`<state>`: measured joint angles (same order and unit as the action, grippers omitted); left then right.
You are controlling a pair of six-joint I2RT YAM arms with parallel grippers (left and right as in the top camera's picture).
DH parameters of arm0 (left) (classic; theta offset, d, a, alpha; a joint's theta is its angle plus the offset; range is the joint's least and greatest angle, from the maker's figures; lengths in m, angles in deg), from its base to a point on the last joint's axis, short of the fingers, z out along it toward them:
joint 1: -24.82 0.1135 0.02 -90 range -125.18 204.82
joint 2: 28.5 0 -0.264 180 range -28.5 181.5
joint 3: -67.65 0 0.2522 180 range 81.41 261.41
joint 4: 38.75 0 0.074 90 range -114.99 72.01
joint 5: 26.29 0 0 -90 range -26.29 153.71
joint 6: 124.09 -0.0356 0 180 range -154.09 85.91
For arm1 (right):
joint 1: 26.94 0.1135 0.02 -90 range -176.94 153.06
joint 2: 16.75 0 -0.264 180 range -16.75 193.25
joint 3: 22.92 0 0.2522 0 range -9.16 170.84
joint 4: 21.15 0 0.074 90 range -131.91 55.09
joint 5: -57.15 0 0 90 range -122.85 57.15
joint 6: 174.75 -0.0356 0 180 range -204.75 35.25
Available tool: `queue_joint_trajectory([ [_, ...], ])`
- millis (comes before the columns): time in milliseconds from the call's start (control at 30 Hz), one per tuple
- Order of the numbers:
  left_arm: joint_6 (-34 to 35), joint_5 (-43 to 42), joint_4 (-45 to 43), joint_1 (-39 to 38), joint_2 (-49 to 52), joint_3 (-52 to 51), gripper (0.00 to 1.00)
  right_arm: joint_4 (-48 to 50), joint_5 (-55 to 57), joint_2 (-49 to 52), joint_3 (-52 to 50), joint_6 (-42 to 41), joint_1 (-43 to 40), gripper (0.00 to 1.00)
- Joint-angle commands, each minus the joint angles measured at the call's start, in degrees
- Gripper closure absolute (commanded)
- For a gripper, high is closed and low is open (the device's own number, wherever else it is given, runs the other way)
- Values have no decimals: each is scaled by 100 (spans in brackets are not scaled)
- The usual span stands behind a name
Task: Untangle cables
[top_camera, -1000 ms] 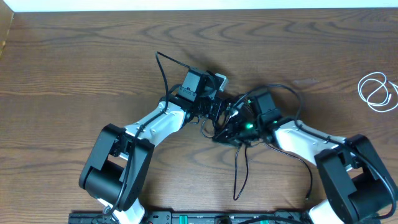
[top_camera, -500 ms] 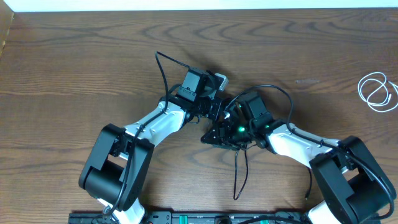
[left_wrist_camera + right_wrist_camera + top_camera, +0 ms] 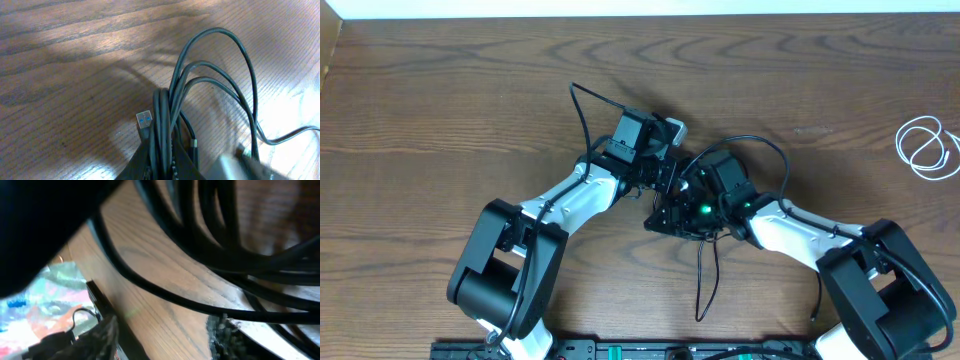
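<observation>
The long black cable [image 3: 165, 115] is bunched in the middle of the brown wooden table [image 3: 440, 90]. Its loops run straight out from the left gripper [image 3: 161, 167], which pinches them tight. The right gripper [image 3: 162, 337] is just beside, fingers spread, with strands lying across in front of it. The short white cable [image 3: 927, 147] sits coiled far to the right.

Table [image 3: 440, 90]: dark brown wood, wavy darker grain; paler sheen where lit in left wrist view. Black cable [image 3: 210, 75]: black, greyish in the light. USB plug [image 3: 144, 120]: silver shell, blue insert. White cable [image 3: 927, 147]: plain white. Arms [image 3: 570, 200]: white links, black joints and bases. Green light [image 3: 705, 208] among black housings at centre. Strip [image 3: 620, 8] along top edge: white. Right wrist view: blurred blue, red, white patch [image 3: 35, 300].
</observation>
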<state>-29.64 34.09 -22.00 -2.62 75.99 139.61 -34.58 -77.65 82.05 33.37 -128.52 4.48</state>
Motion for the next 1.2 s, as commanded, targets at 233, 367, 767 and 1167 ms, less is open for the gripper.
queue_joint_trajectory([
  [233,-74,28,-2,9,0,15,92,7,-415,-221,-26,229,-879,84],
  [367,-74,28,42,9,-2,15,92,-20,177,-216,-26,138,-935,81],
  [767,-74,28,42,9,-2,15,92,-28,1506,-214,-26,-1196,-767,59],
  [1167,-74,28,39,9,0,15,92,81,1794,-214,-26,-1366,-693,63],
])
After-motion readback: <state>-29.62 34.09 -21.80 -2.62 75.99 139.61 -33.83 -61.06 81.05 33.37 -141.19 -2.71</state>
